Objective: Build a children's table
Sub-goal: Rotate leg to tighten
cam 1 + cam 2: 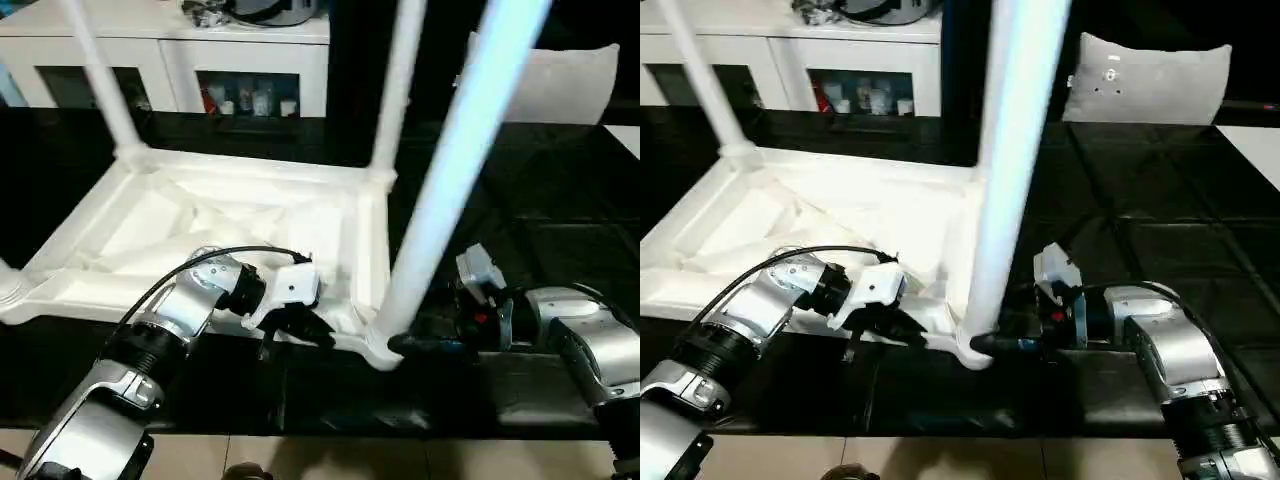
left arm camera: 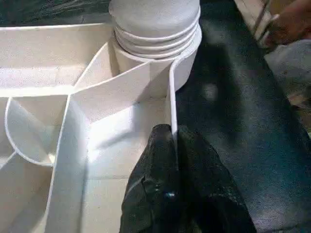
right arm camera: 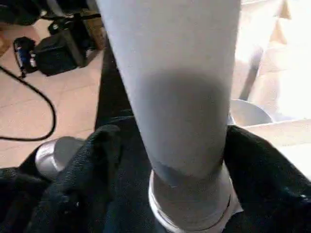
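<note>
Upside-down white tabletop (image 1: 230,225) across the left and centre of the head view, ribbed underside up, lying on a black surface (image 1: 560,240). Far-left leg (image 1: 100,80) rising from the upper-left corner socket; another leg (image 1: 395,85) rising at upper centre. At lower left, silver left forearm reaching in to the left gripper (image 1: 300,330), fingers pinched tight on the tabletop's near rim, one black finger (image 2: 155,184) on each side of the thin wall in the wrist view, just short of the near corner socket (image 2: 155,34). Near leg (image 1: 450,170) running from the top right of the frame down to that socket at lower centre, seated there and leaning slightly. To its right, right gripper (image 1: 420,345) level at the leg's foot, black fingers (image 3: 82,170) standing wide on either side of the leg's base; contact with the leg hard to tell. Grey cushion (image 1: 1150,80) at upper right, white cabinet (image 1: 200,55) along the top left.
</note>
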